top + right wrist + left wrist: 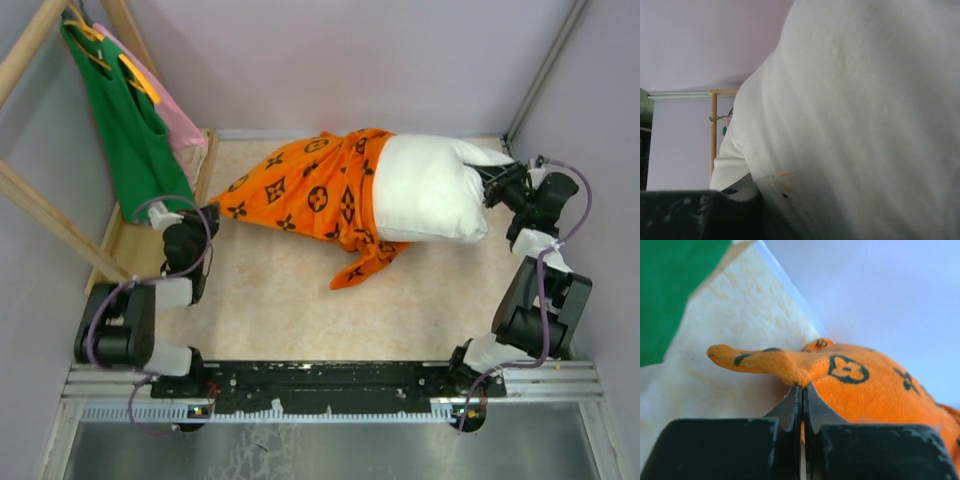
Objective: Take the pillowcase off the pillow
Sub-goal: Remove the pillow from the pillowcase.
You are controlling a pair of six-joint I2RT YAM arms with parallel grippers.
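Note:
The orange pillowcase (300, 195) with black motifs is stretched in the air above the table, still covering the left half of the white pillow (430, 190). The pillow's right half sticks out bare. My left gripper (208, 212) is at the pillowcase's closed left end. In the left wrist view it (803, 386) is shut on a pinched fold of the pillowcase (860, 390). My right gripper (492, 188) is shut on the pillow's right end. In the right wrist view the pillow (855, 110) fills most of the frame and hides all but one finger (737, 187).
A green tank top (130, 120) and a pink garment (182, 128) hang on a wooden rack (60, 215) at the far left, close to my left arm. Walls close in behind and on the right. The rack's post (713, 135) shows past the pillow.

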